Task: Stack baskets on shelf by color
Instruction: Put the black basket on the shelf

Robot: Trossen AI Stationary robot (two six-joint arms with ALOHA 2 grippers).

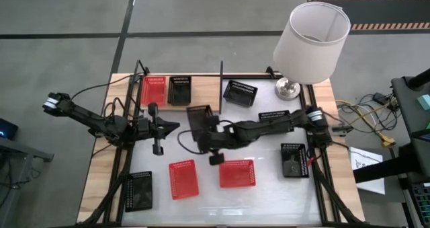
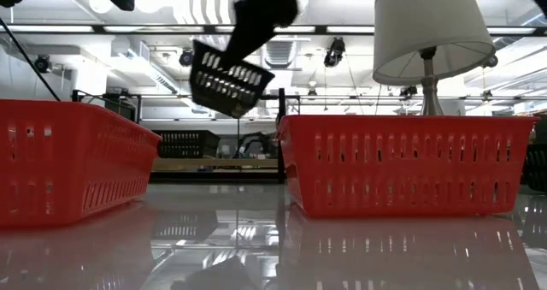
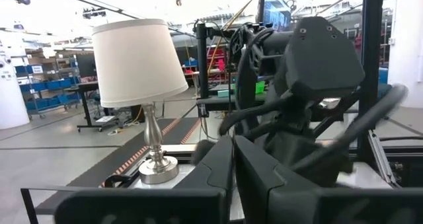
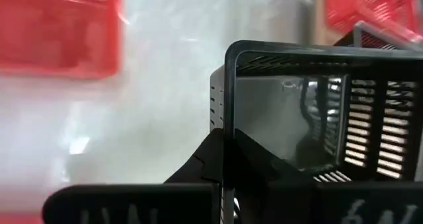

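While right pincer (image 1: 203,135) pinches black basket (image 1: 199,120) rim aloft, level it before nesting on shelf (image 1: 201,93); left pincer (image 1: 176,126) pressed together, idle.

Blurred in the right wrist view: two red baskets (image 4: 56,29) beyond the held black basket (image 4: 317,112), itself cut off at right. Lampshade (image 2: 432,25) top cropped in the low view. Left red basket (image 2: 60,157) clipped at the edge.

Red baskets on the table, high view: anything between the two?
Nothing. Between the left red basket and the right red basket only bare white tabletop shows in the high view.
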